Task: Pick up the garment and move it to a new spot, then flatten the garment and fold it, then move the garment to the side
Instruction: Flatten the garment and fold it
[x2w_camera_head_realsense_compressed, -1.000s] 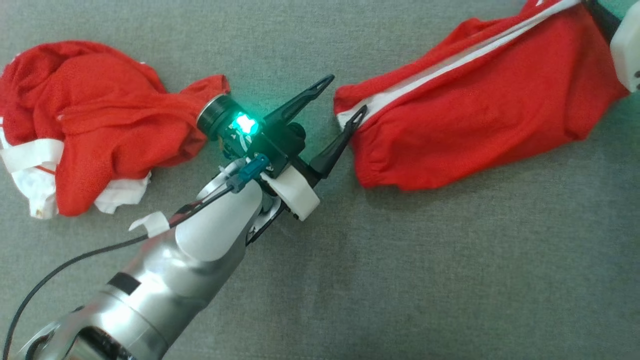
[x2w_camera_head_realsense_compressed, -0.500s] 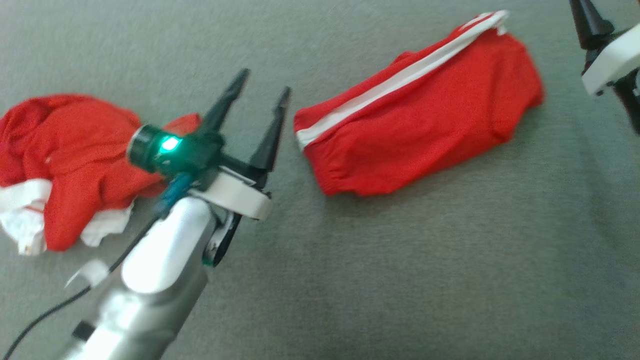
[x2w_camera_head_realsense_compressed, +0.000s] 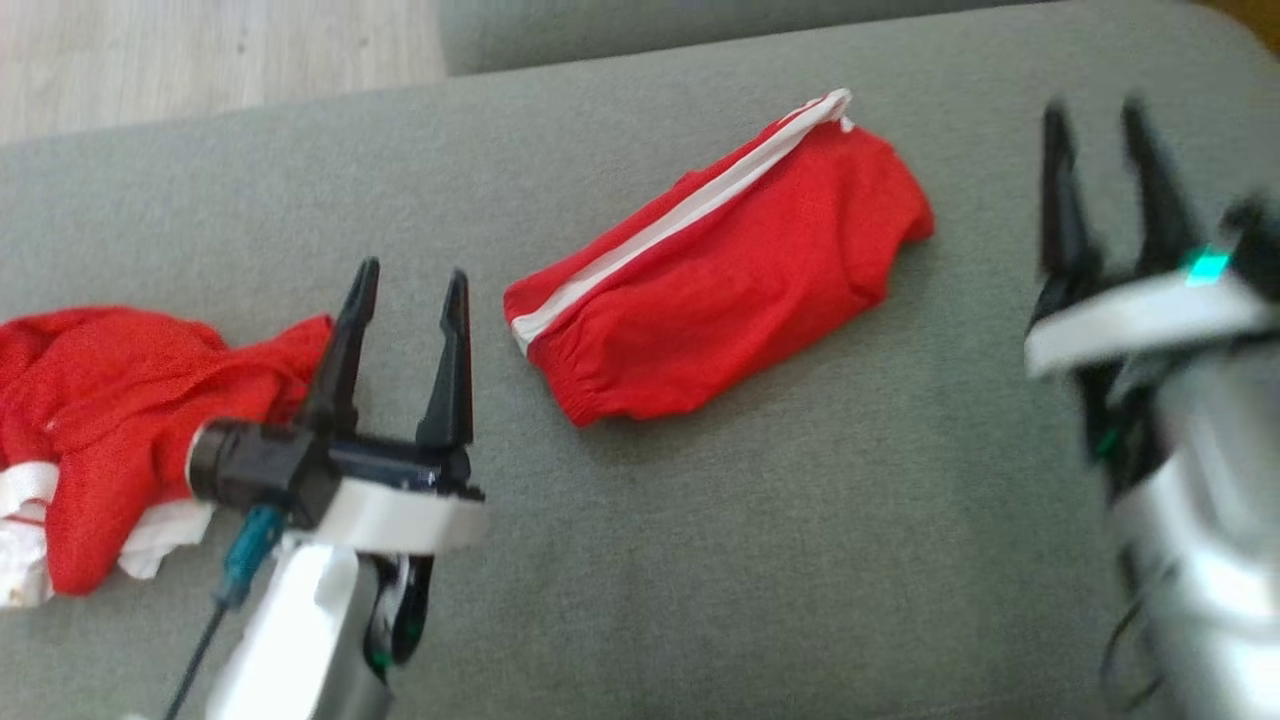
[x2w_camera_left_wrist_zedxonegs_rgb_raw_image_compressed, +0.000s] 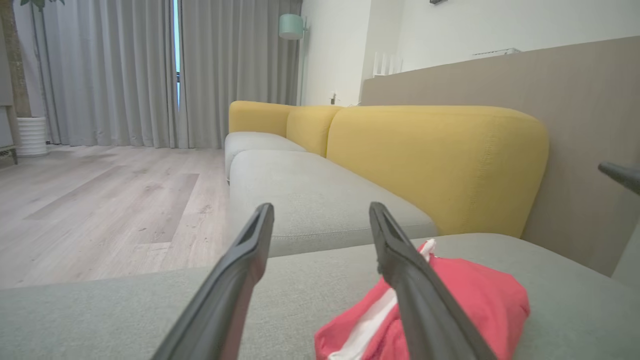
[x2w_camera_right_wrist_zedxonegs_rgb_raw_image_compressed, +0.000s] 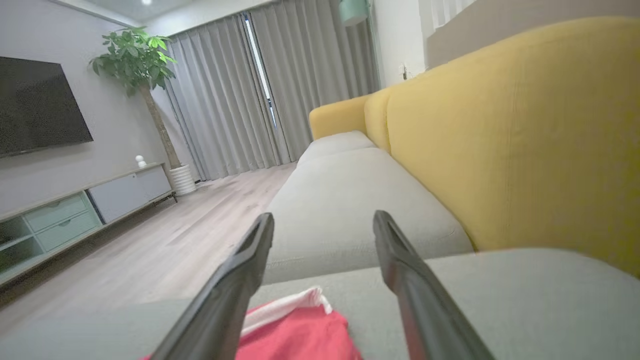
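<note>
Jaws spread and empty, I've drawn both back from the folded garment (x2w_camera_head_realsense_compressed: 720, 270) near the sofa (x2w_camera_head_realsense_compressed: 800, 560) seat's rear edge; shifting it aside looks next.

Soft, even daylight fills the room, brightest at the curtain gap (x2w_camera_left_wrist_zedxonegs_rgb_raw_image_compressed: 176, 50). Motion blur smears the head view, worst on the right gripper (x2w_camera_head_realsense_compressed: 1090, 108) and its jaws; the left gripper (x2w_camera_head_realsense_compressed: 412, 272) is sharper. The garment (x2w_camera_head_realsense_compressed: 720, 280) casts a faint shadow on the sofa seat (x2w_camera_head_realsense_compressed: 800, 560). Both wrist views bow slightly at the edges.
</note>
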